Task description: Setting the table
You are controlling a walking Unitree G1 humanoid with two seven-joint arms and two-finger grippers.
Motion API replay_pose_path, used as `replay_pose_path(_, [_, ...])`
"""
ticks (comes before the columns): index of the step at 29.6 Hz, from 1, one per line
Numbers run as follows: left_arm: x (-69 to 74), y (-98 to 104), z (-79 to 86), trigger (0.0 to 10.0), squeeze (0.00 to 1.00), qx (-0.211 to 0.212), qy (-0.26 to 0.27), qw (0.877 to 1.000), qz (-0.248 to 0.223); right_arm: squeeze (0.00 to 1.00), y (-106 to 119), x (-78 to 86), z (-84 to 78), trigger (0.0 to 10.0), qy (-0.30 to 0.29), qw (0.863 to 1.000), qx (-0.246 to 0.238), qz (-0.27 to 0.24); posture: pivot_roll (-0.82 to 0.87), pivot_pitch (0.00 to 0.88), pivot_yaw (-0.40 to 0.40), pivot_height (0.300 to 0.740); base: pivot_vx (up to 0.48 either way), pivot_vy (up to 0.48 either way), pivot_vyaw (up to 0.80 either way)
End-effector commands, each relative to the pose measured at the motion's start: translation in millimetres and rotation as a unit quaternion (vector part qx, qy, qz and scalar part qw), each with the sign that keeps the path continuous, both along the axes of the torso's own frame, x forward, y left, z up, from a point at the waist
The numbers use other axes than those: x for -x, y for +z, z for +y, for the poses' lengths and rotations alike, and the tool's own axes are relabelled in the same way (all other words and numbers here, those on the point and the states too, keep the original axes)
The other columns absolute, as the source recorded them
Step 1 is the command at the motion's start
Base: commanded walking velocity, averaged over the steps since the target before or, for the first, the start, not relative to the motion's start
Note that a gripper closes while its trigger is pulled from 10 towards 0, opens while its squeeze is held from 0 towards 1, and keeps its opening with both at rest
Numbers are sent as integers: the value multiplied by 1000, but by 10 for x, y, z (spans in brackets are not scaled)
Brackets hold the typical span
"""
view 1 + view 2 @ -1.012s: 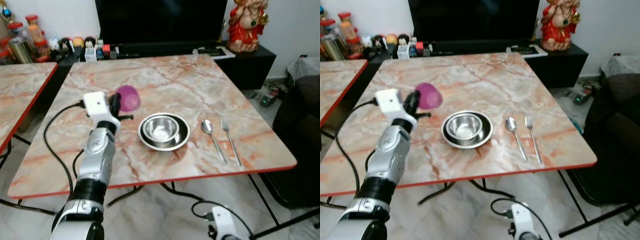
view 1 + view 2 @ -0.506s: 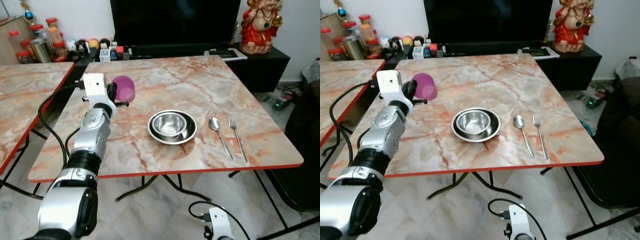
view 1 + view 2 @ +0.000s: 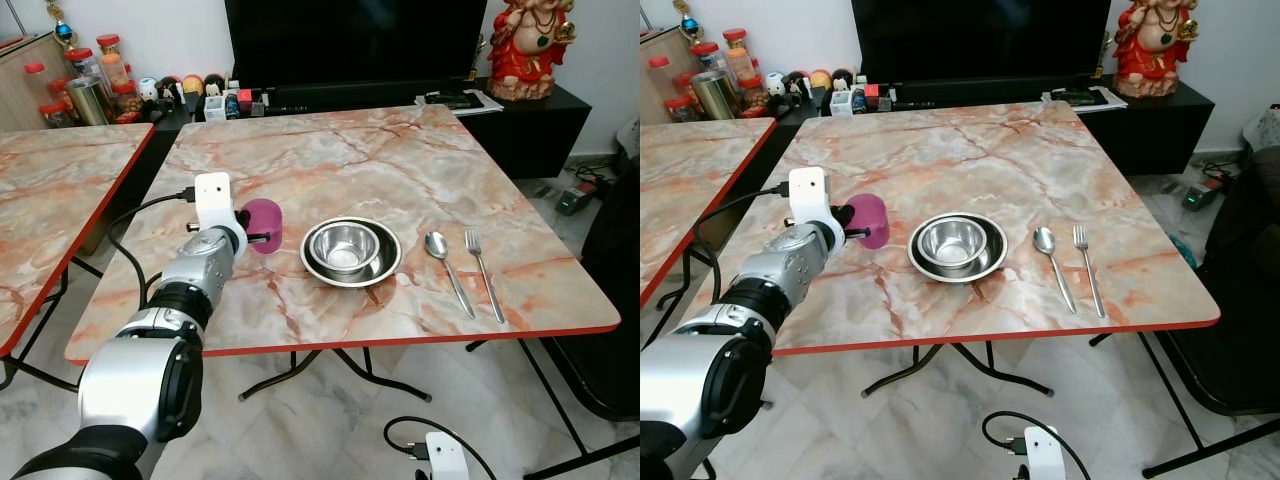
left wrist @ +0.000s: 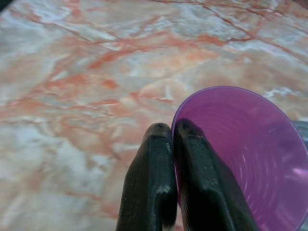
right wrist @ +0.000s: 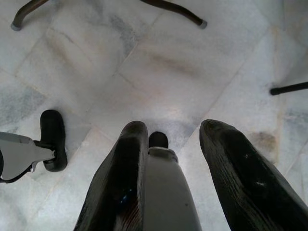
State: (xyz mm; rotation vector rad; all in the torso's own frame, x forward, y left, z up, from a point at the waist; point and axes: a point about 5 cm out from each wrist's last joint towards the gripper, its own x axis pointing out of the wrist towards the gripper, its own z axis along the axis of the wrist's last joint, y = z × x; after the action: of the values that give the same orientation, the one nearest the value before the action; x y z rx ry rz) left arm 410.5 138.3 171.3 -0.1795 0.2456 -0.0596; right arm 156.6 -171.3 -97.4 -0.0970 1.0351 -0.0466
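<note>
One see-through purple cup (image 3: 264,224), wide at the mouth, low over the marble counter (image 3: 400,160) just left of the bowl, rim pinched tight between the two black fingers (image 4: 153,192) of the left end effector (image 4: 171,139). One shiny steel bowl (image 3: 345,246) inside one dark plate (image 3: 384,270), then one spoon (image 3: 446,270) and one fork (image 3: 484,274) side by side to the right. Right end effector (image 5: 173,144) down low over the tiled floor (image 5: 159,57), fingers spread apart, holding nothing.

On the bench (image 3: 400,160), the bowl (image 3: 351,251) sits on a plate (image 3: 385,272). Left of the bowl is the cup (image 3: 264,224); right of it the spoon (image 3: 447,271), then the fork (image 3: 484,274).
</note>
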Motion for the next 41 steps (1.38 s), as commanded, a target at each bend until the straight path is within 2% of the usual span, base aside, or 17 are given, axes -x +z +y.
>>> replay_pose_path(1, [-27, 69, -16, 10000, 0, 16, 6, 1000, 5, 0, 7, -13, 9, 10000, -9, 1000, -3, -7, -10, 0, 91, 740, 0, 0, 0])
replay_pose_path(14, [-26, 42, -34, 10000, 0, -4, 28, 999, 19, 0, -2, 11, 10, 10000, -13, 1000, -3, -6, -18, 0, 95, 740, 0, 0, 0])
replay_pose_path(23, [-14, -2, -2, 10000, 0, 8, 47, 998, 28, 0, -17, 56, -5, 10000, -19, 1000, -1, -3, -38, 0, 107, 740, 0, 0, 0])
replay_pose_path(27, [4, -60, -26, 10000, 0, 23, 45, 998, 44, 0, -29, 93, -14, 10000, -26, 1000, 0, 0, -44, 3, 116, 740, 0, 0, 0])
replay_pose_path(41, [32, -141, -64, 10000, 0, 6, 32, 998, 62, 0, -45, 133, 23, 10000, -30, 1000, -4, 3, -48, 9, 136, 740, 0, 0, 0])
